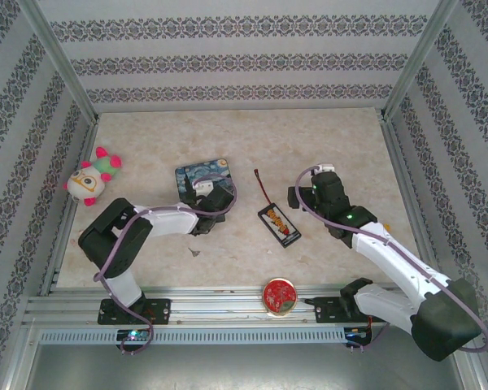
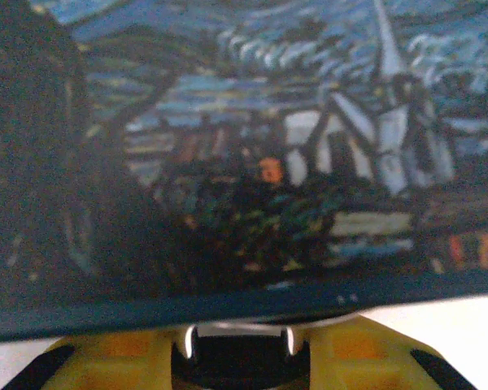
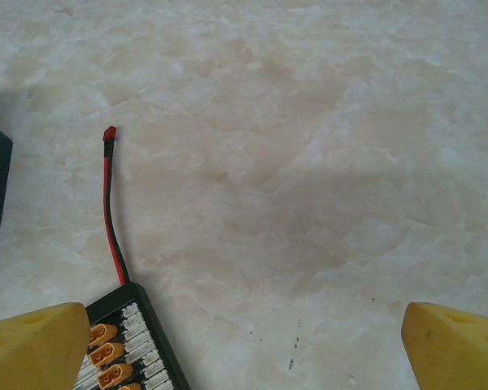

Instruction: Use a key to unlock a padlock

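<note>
Left pincer (image 2: 240, 357) is clenching the padlock (image 2: 240, 366), sitting just beside the blue tin (image 2: 244, 162). Right pincer (image 3: 244, 357) is hanging released over the surface (image 3: 309, 162), well right of the tin. The key (image 1: 194, 252) is lying on the surface, nearside of the tin.

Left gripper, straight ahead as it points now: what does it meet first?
The blue painted tin: its near edge lies just ahead of the left gripper, which grips the padlock. The gap looks small, but depth is unclear.
</note>
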Robot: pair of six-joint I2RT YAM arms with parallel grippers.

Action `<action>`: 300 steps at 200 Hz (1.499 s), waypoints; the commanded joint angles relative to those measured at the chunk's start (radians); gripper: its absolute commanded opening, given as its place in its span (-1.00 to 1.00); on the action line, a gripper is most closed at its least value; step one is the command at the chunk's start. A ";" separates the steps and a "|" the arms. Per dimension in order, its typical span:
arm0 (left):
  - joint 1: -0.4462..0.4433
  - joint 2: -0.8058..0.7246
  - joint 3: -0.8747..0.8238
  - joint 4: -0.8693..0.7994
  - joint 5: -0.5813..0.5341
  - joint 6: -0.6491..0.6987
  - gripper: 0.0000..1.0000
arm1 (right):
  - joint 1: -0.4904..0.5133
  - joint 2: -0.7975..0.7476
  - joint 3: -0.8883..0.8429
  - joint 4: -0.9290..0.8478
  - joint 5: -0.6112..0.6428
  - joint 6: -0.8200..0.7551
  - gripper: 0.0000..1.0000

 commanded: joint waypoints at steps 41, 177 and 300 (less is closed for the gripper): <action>-0.013 -0.058 -0.078 -0.064 -0.016 -0.039 -0.39 | 0.057 0.012 0.047 -0.044 0.059 0.024 0.96; 0.012 -0.613 -0.293 -0.106 -0.138 0.001 0.99 | 0.458 0.105 0.091 -0.107 0.144 0.062 0.86; 0.477 -0.898 -0.491 -0.019 0.116 -0.008 0.98 | 0.698 0.654 0.453 -0.103 -0.141 -0.236 0.11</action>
